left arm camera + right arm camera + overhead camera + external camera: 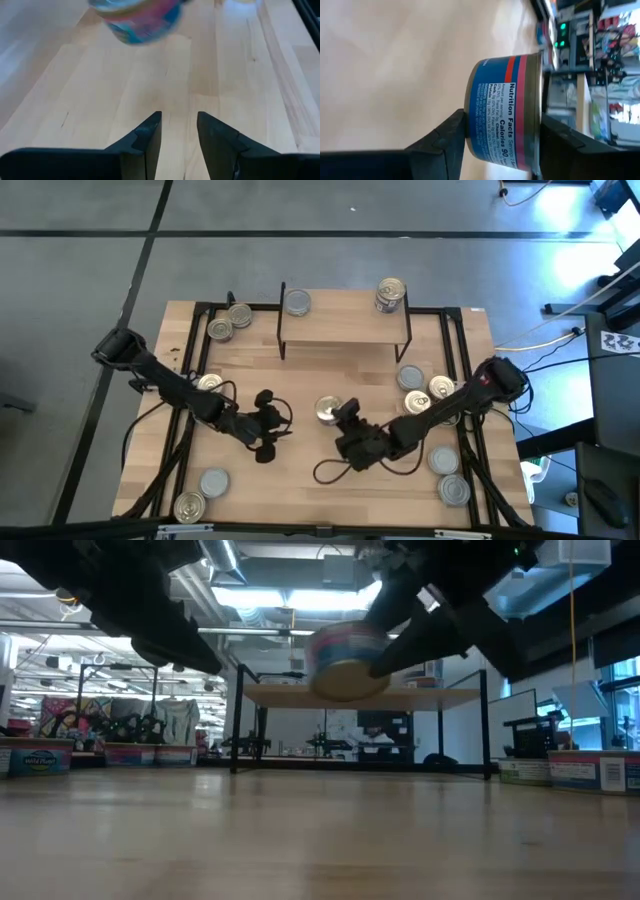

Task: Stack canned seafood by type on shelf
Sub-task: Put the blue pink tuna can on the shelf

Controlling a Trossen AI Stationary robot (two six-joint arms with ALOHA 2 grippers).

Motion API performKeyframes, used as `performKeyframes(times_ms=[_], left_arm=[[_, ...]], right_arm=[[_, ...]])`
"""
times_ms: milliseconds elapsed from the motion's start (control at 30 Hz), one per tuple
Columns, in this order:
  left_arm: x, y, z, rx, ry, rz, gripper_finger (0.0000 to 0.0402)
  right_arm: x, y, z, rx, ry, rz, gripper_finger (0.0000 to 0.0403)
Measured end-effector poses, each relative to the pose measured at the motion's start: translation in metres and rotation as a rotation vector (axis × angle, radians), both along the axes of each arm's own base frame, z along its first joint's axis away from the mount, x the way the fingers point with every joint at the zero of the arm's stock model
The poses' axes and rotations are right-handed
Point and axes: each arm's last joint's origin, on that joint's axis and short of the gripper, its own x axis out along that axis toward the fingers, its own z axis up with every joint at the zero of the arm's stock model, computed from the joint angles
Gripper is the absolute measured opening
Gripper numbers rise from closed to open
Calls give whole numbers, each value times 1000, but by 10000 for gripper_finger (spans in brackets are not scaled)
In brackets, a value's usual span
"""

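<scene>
My right gripper [338, 415] is shut on a blue-labelled can [502, 110] over the middle of the table, in front of the shelf [345, 330]. In the low view the can [345, 660] hangs clear of the table top, its gold end showing from below. My left gripper [272, 420] stands a little to the table's left of it. Its fingers [150, 135] are open a small way, with only bare wood between them. On the shelf a silver-topped can [297, 302] stands at the left and a stack of cans [390, 295] at the right. My right gripper pinches the can between its two fingers, one on each flat end [469, 127]. The label's curved side faces the wrist camera. The fingers come from the table's near right, slanting down. The can is lifted clear of the table and slightly tilted.
Loose cans stand on the table: two at the far left [228, 323], one at the left [210, 383], two at the near left [200, 493], four at the right [425, 388] and two at the near right [450, 475]. Black rails [190, 370] run along both table sides.
</scene>
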Motion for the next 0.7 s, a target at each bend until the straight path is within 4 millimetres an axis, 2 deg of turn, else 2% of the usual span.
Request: performKeyframes(times_ms=[200, 533, 700], left_arm=[[1, 0, 1, -6, -14, 3, 123], [1, 0, 1, 0, -12, -1, 123], [1, 0, 1, 13, -12, -10, 123]], right_arm=[[-16, -44, 30, -20, 56, -129, 186], [-53, -127, 95, -2, -24, -358, 186], [-63, -170, 105, 17, -24, -455, 188]])
